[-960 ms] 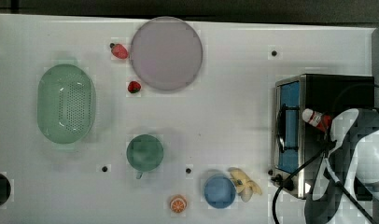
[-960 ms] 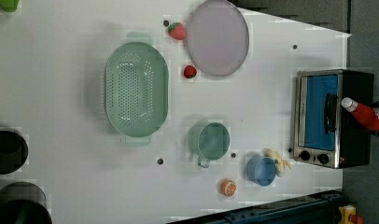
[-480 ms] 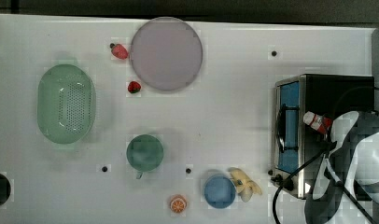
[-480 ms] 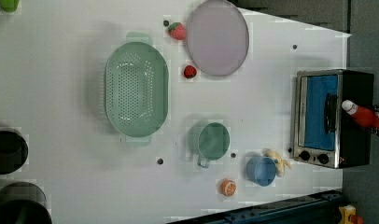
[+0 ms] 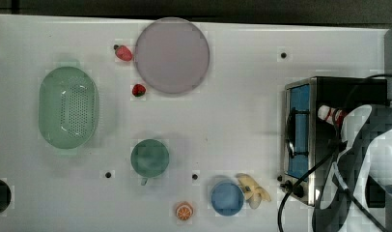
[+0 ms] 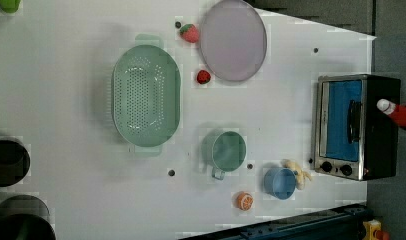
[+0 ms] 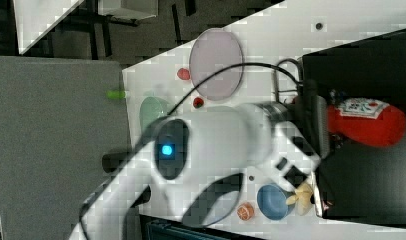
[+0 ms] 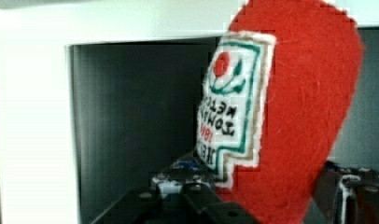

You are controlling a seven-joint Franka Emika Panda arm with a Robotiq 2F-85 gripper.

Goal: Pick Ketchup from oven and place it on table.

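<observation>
Even, bright overhead light washes the white table point(image 5: 242, 121) in the top and left views, with soft, faint shadows beside the green colander point(image 6: 146, 95) and mug point(image 5: 149, 158). Blocky compression smears edges throughout. In the right view the near arm is blurred; the wrist view renders the ketchup point(image 8: 290, 116) soft, its surroundings dim

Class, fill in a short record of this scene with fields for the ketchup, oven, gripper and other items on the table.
ketchup: red bottle held in the gripper, being lifted off the oven's black top, cap toward the door side
oven: toaster oven at the top view's right, blue door shut
gripper: at the ketchup, fingers either side
table items: green colander, green cup, blue bowl, purple plate
</observation>
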